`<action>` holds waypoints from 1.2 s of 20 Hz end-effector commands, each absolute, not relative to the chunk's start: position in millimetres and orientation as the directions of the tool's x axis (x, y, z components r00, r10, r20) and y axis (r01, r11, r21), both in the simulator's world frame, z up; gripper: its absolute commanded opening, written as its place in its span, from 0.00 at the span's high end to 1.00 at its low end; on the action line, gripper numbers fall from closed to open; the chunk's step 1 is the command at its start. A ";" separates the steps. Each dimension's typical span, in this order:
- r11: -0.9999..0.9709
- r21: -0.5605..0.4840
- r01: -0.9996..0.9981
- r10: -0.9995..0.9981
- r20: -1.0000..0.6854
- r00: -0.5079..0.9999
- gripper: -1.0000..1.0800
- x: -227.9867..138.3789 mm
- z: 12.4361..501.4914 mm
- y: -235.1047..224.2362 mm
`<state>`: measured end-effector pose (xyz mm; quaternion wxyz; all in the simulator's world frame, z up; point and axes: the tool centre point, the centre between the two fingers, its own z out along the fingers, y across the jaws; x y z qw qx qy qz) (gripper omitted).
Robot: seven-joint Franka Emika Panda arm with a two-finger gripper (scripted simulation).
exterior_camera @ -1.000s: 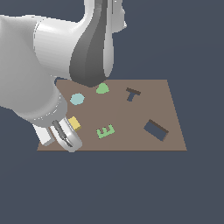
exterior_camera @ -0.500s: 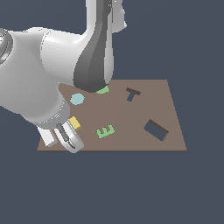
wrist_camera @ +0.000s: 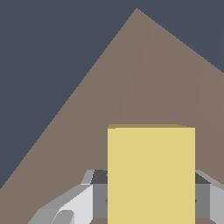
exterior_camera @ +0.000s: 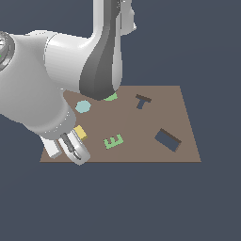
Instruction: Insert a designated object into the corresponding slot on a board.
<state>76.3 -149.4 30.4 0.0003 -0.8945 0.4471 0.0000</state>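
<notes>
Now, exterior view, left to right: gripper (exterior_camera: 75, 149) low at the board's (exterior_camera: 188, 141) near-left corner, block (exterior_camera: 80, 132) just at its 1 o'clock, slot (exterior_camera: 168, 140) well apart at the block's 3 o'clock, long axis toward 4. Wrist view: block (wrist_camera: 151, 175) sits between the fingers (wrist_camera: 70, 205). Spread but closing contact unclear; can't tell if gripped.

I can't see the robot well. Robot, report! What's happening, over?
Gripper straddling yellow block, jaw closure unclear. Slot empty on the exterior view's right. Green E lies between.
</notes>
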 end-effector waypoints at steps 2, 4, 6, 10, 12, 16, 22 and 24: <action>-0.600 0.000 -0.800 -0.800 0.000 0.600 1.00 76.3 30.3 -149.5; -0.603 0.000 -0.798 -0.798 0.000 0.603 1.00 76.9 30.3 -149.1; -0.612 0.000 -0.791 -0.791 0.000 0.612 1.00 78.6 30.4 -147.8; -0.647 0.000 -0.763 -0.763 0.000 0.647 1.00 85.3 30.7 -142.7; -0.672 0.000 -0.741 -0.741 0.000 0.672 1.00 90.3 30.9 -138.6; -0.737 0.000 -0.676 -0.676 0.000 0.737 1.00 103.0 31.6 -126.7; -0.855 0.000 -0.519 -0.519 0.001 0.855 1.00 126.3 32.9 -97.3; -0.891 0.000 -0.454 -0.454 0.001 0.891 1.00 133.6 33.3 -84.8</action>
